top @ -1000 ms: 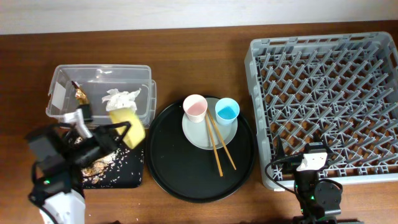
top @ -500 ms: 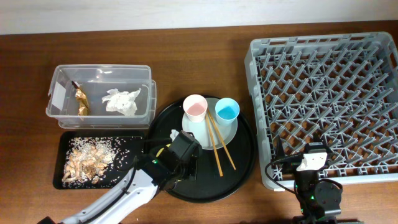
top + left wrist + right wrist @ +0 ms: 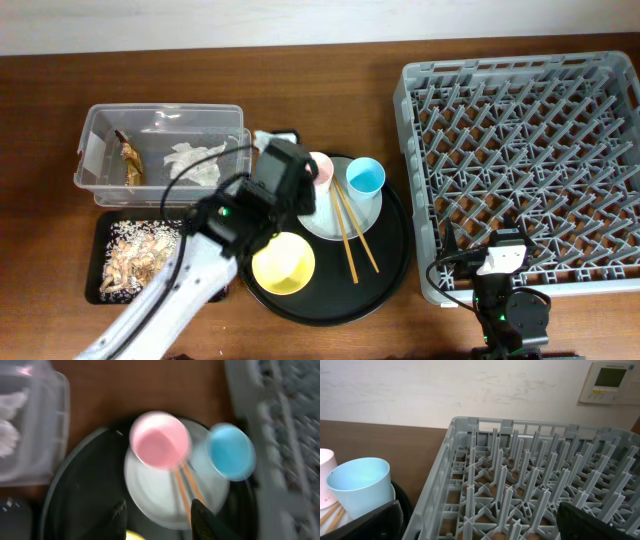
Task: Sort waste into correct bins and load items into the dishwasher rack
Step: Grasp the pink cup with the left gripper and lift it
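My left gripper (image 3: 298, 188) hovers open and empty over the left part of the pale plate (image 3: 345, 215), beside the pink cup (image 3: 320, 170). In the left wrist view the open fingers (image 3: 160, 521) frame the plate (image 3: 160, 497), with the pink cup (image 3: 160, 440), the blue cup (image 3: 230, 451) and the chopsticks (image 3: 184, 491) ahead. The yellow bowl (image 3: 283, 265) stands upright on the round black tray (image 3: 385, 275). The blue cup (image 3: 365, 178) and chopsticks (image 3: 353, 237) rest on the plate. My right gripper (image 3: 485, 527) is open and empty at the rack's (image 3: 530, 150) front left corner.
The clear tub (image 3: 100, 120) at the left holds the gold-brown wrapper (image 3: 130, 162) and the white tissue (image 3: 195, 163). The flat black tray (image 3: 105, 295) in front of it holds rice-like scraps (image 3: 130, 258). My left arm crosses that tray's right end. The rack (image 3: 530, 480) holds nothing.
The left gripper carried the yellow bowl from above the flat black tray to the round tray, let it go there, and moved up beside the pink cup. The right arm has not moved.
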